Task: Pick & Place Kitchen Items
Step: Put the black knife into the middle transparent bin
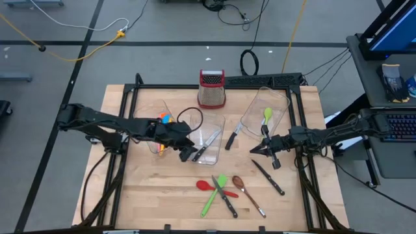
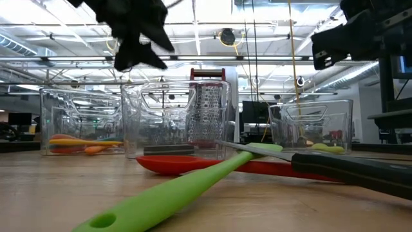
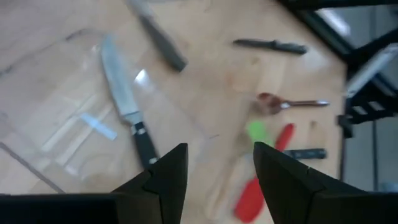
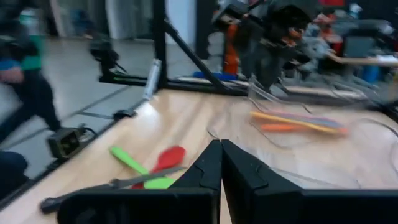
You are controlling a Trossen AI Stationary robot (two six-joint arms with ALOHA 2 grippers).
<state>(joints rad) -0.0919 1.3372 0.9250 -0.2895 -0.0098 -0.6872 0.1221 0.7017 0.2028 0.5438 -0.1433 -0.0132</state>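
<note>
My left gripper [image 1: 190, 153] [image 3: 217, 163] hangs open above the near end of the middle clear bin [image 1: 220, 121], nothing between its fingers. In that bin lies a black-handled knife [image 1: 207, 144] [image 3: 127, 112], flat on the bin's floor. My right gripper [image 1: 255, 151] [image 4: 221, 158] is shut and empty, held level above the table near the right bin [image 1: 281, 99]. On the near part of the table lie a red spoon [image 1: 205, 186], a green spatula [image 1: 213, 195], a knife [image 1: 225, 196] and a brown spoon [image 1: 247, 194].
The left bin [image 1: 156, 107] holds orange, yellow and blue utensils. A green spoon [image 1: 267, 116] lies in the right bin. Two more knives [image 1: 231, 138] [image 1: 268, 177] lie on the table. A red-topped grater [image 1: 211, 89] stands at the far edge. A black frame [image 1: 214, 83] rims the table.
</note>
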